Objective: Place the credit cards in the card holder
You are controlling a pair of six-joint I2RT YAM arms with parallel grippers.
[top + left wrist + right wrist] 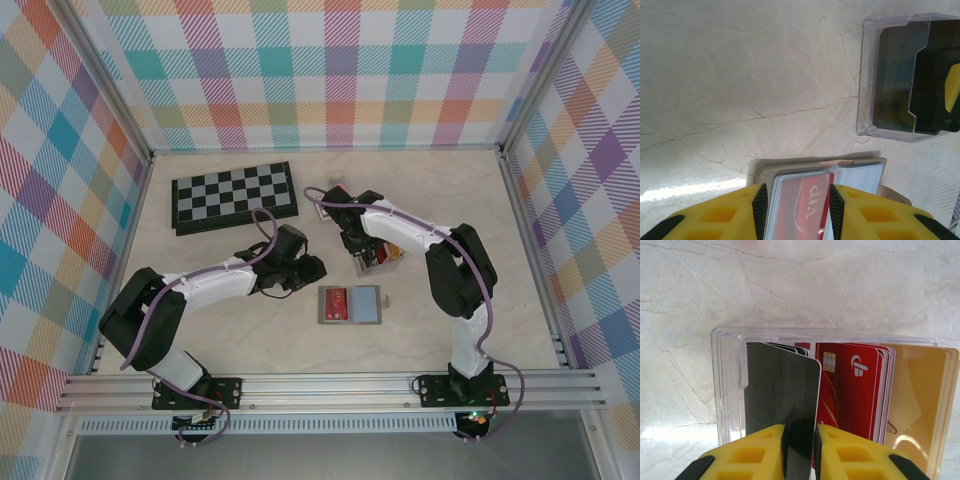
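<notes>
Closing on a dark card with the right gripper, inside the clear box beside other credit cards. Poised the left gripper, half-open, by the card holder, one red card sleeved. Picking step; next needed a clean lift out.

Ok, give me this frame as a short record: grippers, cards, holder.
left gripper: open, poised at the card holder
right gripper: jaws astride the dark card, grip unclear
card holder: lying open, red card in one pocket
clear box: holds dark card, red cards, tan cards
chessboard: far left, apart from both arms
</notes>
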